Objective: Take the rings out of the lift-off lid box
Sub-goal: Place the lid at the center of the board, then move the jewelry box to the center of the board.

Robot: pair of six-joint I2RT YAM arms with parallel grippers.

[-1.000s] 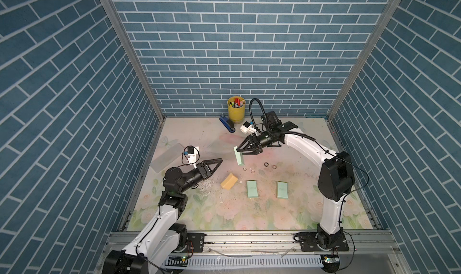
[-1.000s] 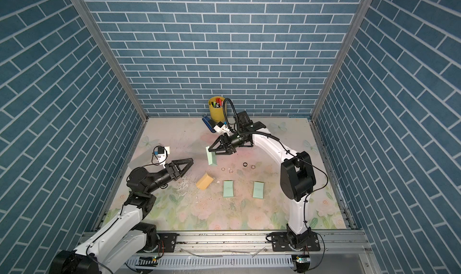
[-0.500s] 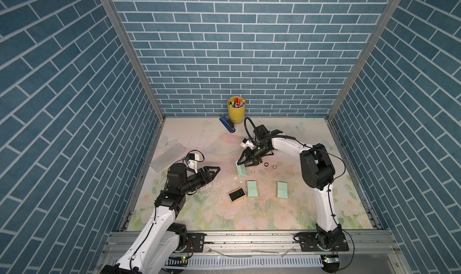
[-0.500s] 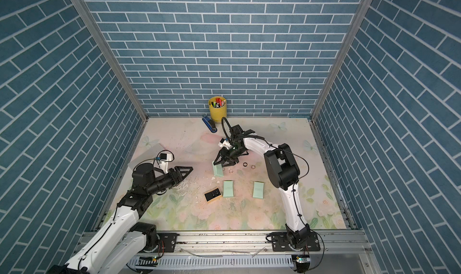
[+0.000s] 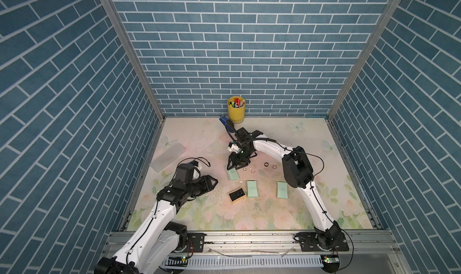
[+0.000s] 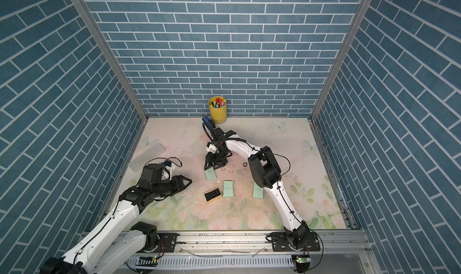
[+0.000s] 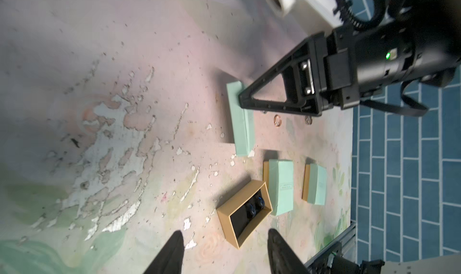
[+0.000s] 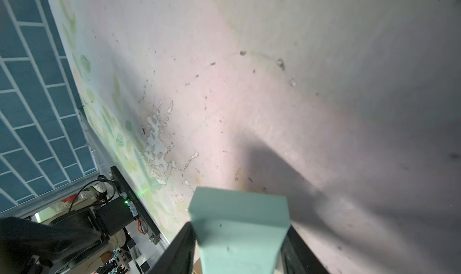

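Right wrist view: my right claw (image 8: 239,229) straddles the mint lid (image 8: 239,210); gripping or not, I cannot tell. My left claw (image 7: 224,232) hangs half-wide, empty. Two dark rings (image 7: 250,211) sit in the open box (image 5: 239,200), just below centre in both top views. Loose rings (image 5: 266,164) dot the worktop (image 5: 287,222).

In a top view, the open box (image 5: 237,195) is sitting left of two closed boxes (image 5: 252,189), rings (image 5: 266,164) lying above them.
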